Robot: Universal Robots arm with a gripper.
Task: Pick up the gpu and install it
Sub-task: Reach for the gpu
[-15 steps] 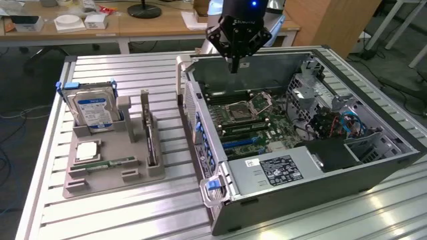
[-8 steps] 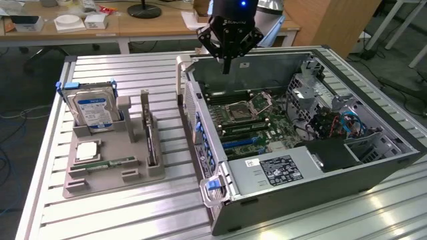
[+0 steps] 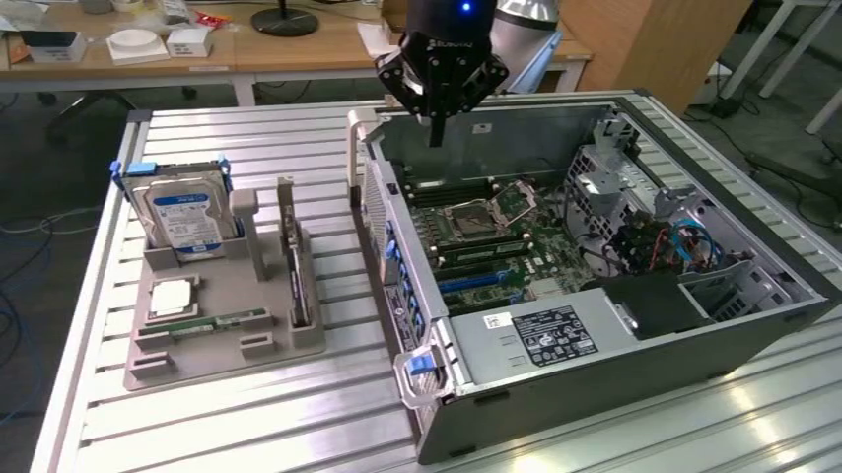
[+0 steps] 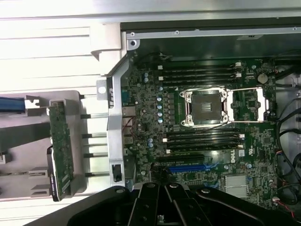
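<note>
Fingers [image 3: 435, 130] closed above case [image 3: 632, 363]; gpu [image 3: 300, 286] stands on edge, lengthwise along tray [image 3: 211, 288].

Black jaws on angular black linkages [image 4: 155, 202], a blue light [image 3: 462, 8] glowing above.

Bright, even overhead room light, white glare streaks on the ribbed metal worktop [image 3: 743, 424], its slats washed out in the wrist view, computer case [image 3: 526, 123] interior shadowed, claw [image 4: 162, 205] a dark silhouette
</note>
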